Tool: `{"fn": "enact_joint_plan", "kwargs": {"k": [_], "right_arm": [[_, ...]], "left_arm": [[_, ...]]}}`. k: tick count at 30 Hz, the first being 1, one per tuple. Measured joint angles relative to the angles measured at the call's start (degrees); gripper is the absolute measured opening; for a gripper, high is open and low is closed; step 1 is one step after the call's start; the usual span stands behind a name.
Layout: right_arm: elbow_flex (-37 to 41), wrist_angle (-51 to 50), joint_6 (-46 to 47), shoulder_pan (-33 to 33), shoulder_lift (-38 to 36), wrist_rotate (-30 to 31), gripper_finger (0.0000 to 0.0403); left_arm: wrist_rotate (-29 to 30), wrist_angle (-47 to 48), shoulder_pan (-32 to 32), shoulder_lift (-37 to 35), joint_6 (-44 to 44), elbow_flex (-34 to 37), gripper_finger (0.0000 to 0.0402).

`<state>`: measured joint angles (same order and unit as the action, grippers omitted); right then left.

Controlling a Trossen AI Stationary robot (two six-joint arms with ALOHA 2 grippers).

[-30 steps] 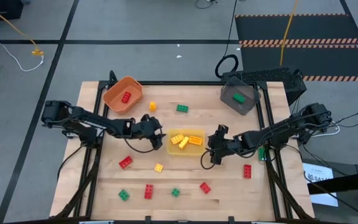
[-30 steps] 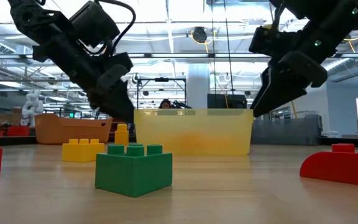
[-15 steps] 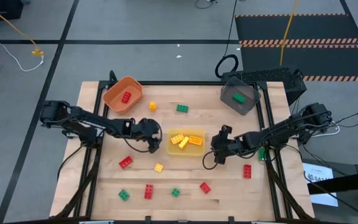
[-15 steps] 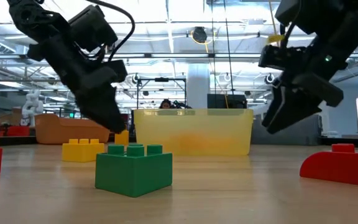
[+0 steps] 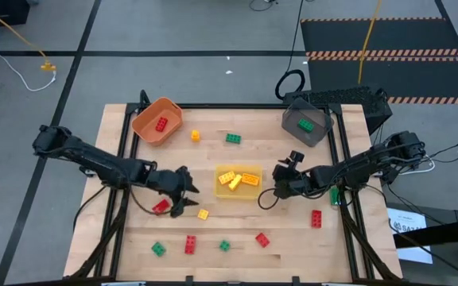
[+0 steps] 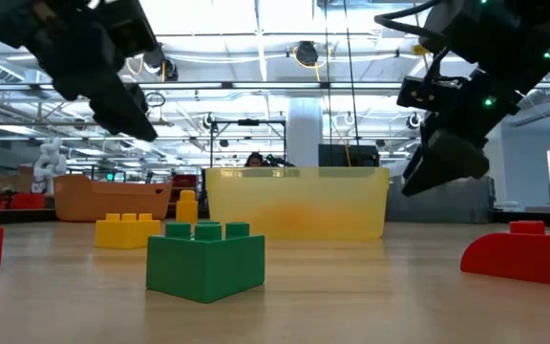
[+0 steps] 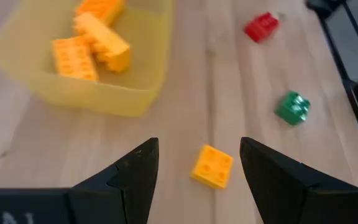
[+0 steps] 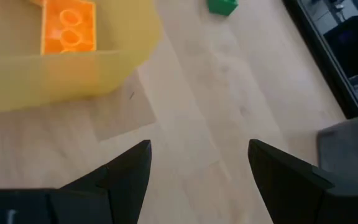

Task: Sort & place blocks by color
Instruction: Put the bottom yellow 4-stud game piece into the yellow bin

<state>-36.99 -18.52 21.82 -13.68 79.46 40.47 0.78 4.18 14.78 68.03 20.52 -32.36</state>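
three bins are sitting on the table point(image 5: 133, 238): an orange bin point(image 5: 157, 121) at the far left holding one red block point(image 5: 161, 124), a dark grey bin point(image 5: 306, 124) at the far right holding one green block point(image 5: 305, 125), and a yellow bin point(image 5: 238, 181) in the middle holding three yellow blocks point(image 5: 234, 179). loose on the wood are lying four red blocks point(image 5: 190, 244), four green blocks point(image 5: 233, 138) and two yellow blocks point(image 5: 203, 214), counted from the high view. the left gripper point(image 5: 186, 196) is hovering left of the yellow bin, with its fingers spread and empty; in its wrist view a loose yellow block point(image 7: 212, 166) is lying on the wood between the two fingers point(image 7: 132, 177), and a red block point(image 5: 161, 206) is lying just beside the gripper on its left. the right gripper point(image 5: 281, 177) is hanging just right of the yellow bin, its fingers point(image 8: 123, 177) also spread apart with nothing between them but bare wood.
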Motion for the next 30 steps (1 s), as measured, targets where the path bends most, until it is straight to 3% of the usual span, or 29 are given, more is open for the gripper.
{"fn": "enact_joint_plan", "kwargs": {"k": [9,18,30], "right_arm": [[0.02,0.3,-0.14,1.1,-0.5,0.26,0.0258],[0.02,0.77,0.0,1.36,-0.55,0.29,0.0258],[0.02,0.72,0.02,1.36,-0.52,0.26,0.0258]], "left_arm": [[7.21,-3.43,6.28,5.71,-4.93,-0.1,0.0225],[7.32,-6.63,7.42,12.58,-6.23,0.0,0.0232],[7.16,-11.77,7.53,16.76,-4.98,0.0,0.0347]]}}
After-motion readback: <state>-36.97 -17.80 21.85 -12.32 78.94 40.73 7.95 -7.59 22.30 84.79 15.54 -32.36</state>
